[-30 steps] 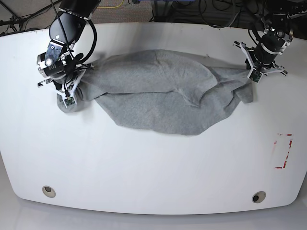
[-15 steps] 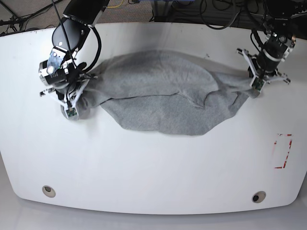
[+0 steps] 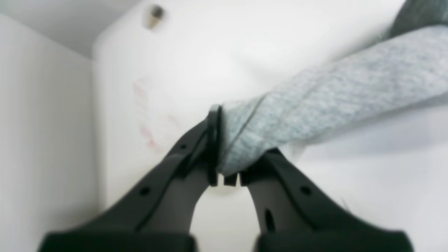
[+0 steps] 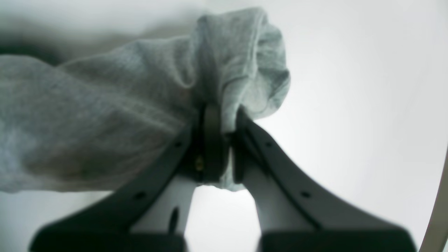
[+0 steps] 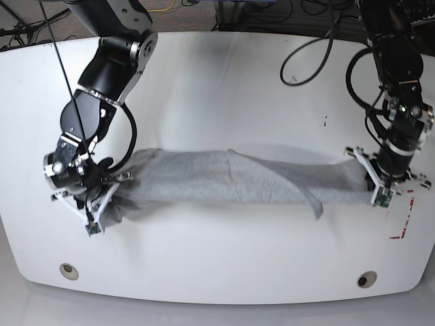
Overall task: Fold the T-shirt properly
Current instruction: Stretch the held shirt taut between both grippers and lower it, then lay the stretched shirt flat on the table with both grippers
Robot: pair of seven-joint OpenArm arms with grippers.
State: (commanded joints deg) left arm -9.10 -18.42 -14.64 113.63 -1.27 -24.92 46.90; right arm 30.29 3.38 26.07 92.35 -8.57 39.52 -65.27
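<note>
**Both pincers clamped on the shirt**

Left gripper (image 3: 227, 171) has its jaws pinched on one end of the T-shirt (image 5: 224, 178), and the right gripper (image 4: 224, 154) is closed on a bunched wad of cloth at the other end (both wrist views are blurred). Between them the grey shirt stretches as a long, narrow band across the white table (image 5: 217, 258), with one corner flap drooping toward its right end.

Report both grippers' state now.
Left gripper: shut on the T-shirt.
Right gripper: shut on the T-shirt.
</note>
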